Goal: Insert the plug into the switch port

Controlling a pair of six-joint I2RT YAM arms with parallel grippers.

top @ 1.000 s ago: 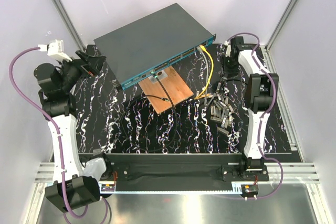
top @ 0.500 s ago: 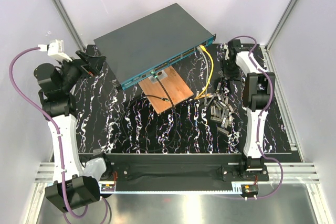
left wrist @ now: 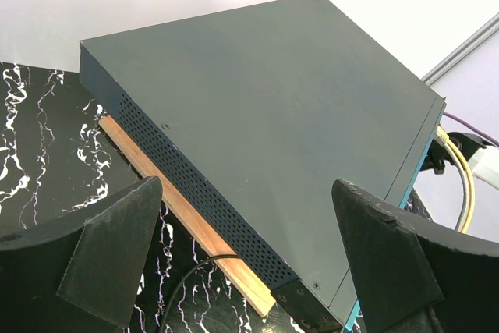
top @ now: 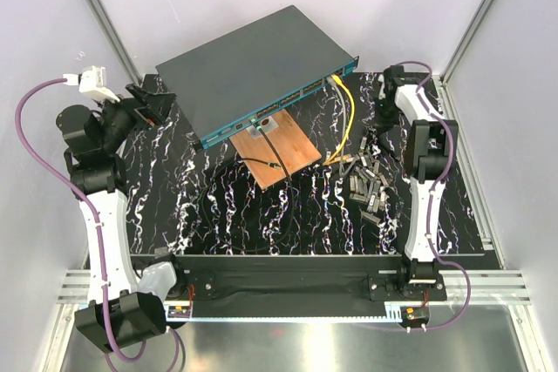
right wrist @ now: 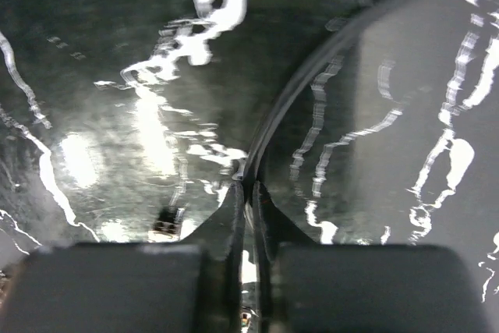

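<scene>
From above, I see the switch toward 12 o'clock on the bench. It is turned so its teal port edge faces about 5 o'clock, and that edge rests on a wooden board. A yellow cable hangs from the port row near its 3 o'clock end. A heap of small connectors lies at 4 o'clock from the switch.

My left tool sits at 9 o'clock of the switch, just beside its corner, fingers spread wide. In the left wrist view the switch's dark top fills the gap between them, untouched.

My right tool is down at the bench, at 5 o'clock from the switch's teal corner. In its wrist view the fingers are pressed together, pinching a thin dark cable that curves off toward 1 o'clock. I cannot make out a plug on it.
</scene>
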